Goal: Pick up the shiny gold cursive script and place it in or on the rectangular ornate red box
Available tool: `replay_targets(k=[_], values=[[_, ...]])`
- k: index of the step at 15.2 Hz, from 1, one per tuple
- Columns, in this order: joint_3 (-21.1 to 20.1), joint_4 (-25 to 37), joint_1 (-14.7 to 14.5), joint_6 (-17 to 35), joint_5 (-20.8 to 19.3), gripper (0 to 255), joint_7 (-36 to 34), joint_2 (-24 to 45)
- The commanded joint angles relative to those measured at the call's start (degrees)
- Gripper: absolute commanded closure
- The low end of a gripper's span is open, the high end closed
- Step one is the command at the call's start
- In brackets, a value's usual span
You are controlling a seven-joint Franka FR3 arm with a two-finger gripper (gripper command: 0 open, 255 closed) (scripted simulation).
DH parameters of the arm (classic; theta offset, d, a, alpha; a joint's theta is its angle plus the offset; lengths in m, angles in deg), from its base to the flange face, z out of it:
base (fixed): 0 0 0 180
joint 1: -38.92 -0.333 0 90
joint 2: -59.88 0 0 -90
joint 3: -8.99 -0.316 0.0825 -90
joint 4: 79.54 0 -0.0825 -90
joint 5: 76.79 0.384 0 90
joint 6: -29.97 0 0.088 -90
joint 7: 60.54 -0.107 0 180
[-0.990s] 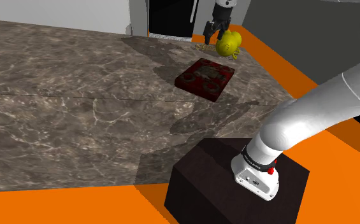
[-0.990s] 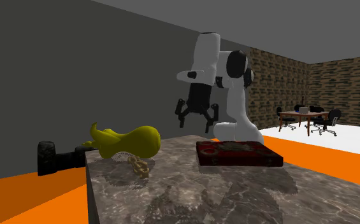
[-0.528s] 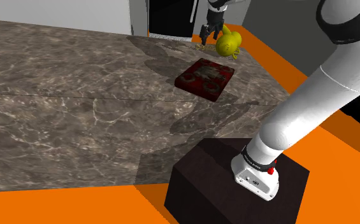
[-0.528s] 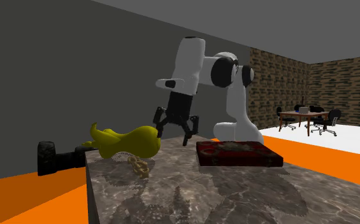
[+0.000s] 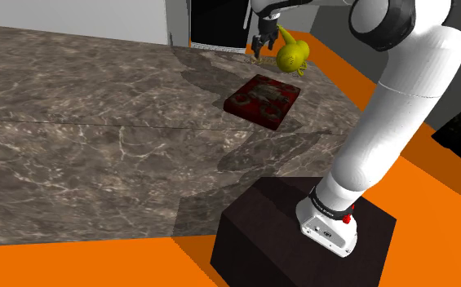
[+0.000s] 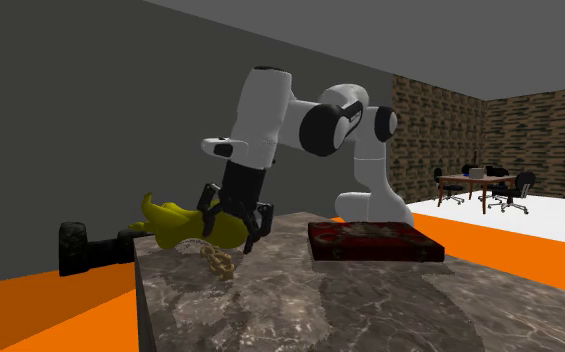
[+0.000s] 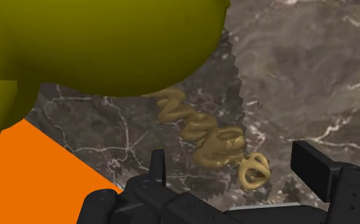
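The gold cursive script [image 7: 210, 140] lies flat on the dark marble top, close by a big yellow gourd-shaped object [image 7: 102, 44]. In the second exterior view the gold script [image 6: 218, 262] sits near the counter's left edge, just under my gripper [image 6: 228, 222]. The gripper [image 7: 236, 168] is open, its fingers standing either side of the script's near end without touching it. The ornate red box [image 5: 261, 99] rests flat on the marble nearer the stand; it is the red box [image 6: 370, 241] to the right of the gripper. My gripper [image 5: 259, 49] hovers beside the gourd [image 5: 292, 54].
The marble counter [image 5: 98, 130] ends close to the script, with orange floor [image 7: 38, 178] beyond its edge. A black block [image 6: 75, 248] lies on the floor at the second exterior view's left. The dark stand [image 5: 302, 236] is at the shoulder view's lower right.
The arm has swung down and toward the second exterior view's left, from above the red box's side to just over the gold script. The fingers stayed open.
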Motion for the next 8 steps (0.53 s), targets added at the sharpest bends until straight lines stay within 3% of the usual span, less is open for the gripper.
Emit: replay_targets(k=[1, 8], values=[[0.2, -0.2, 0.4, 1.2, 0.0, 0, 0.4, 0.9], [0.5, -2.4, 1.0, 5.0, 0.3, 0, 0.5, 2.5]])
